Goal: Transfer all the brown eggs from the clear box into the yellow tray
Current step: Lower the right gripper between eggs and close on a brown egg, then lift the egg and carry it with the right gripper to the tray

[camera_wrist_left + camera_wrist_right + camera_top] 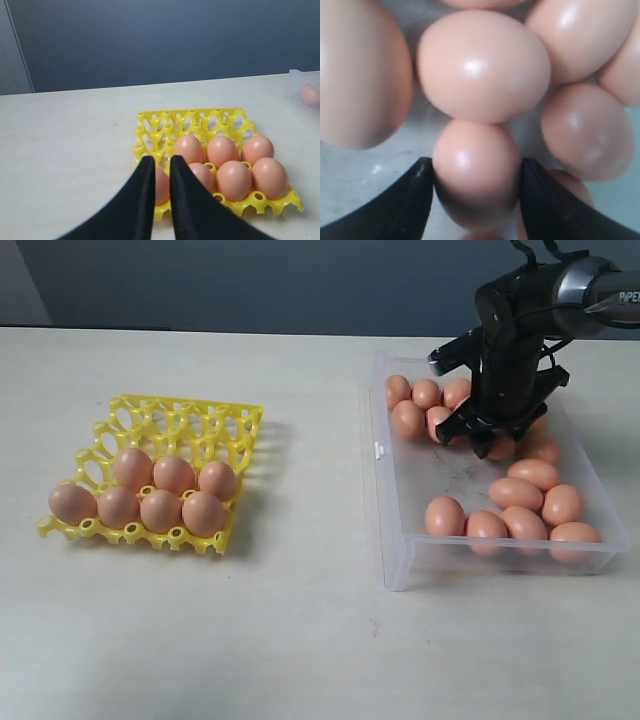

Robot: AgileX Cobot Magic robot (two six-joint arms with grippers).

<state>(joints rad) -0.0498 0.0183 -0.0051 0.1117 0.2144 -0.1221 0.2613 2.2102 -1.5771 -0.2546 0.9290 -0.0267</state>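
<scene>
On the table [300, 640], clear box [383, 500] at right holding brown eggs [515, 492] in two clusters; yellow tray [170, 415] at left, well apart, seven already seated. Down in the box's far cluster with the right gripper [468, 440], by far the nearer arm, wrist tipped steeply downward. Fingers [420, 200] flanking one egg [477, 170] on both sides, its long axis along them, not across the gap; squeezing or merely bracketing, cannot tell. Left gripper [162, 159] off to the near side of the tray, pressed almost together, empty.
</scene>
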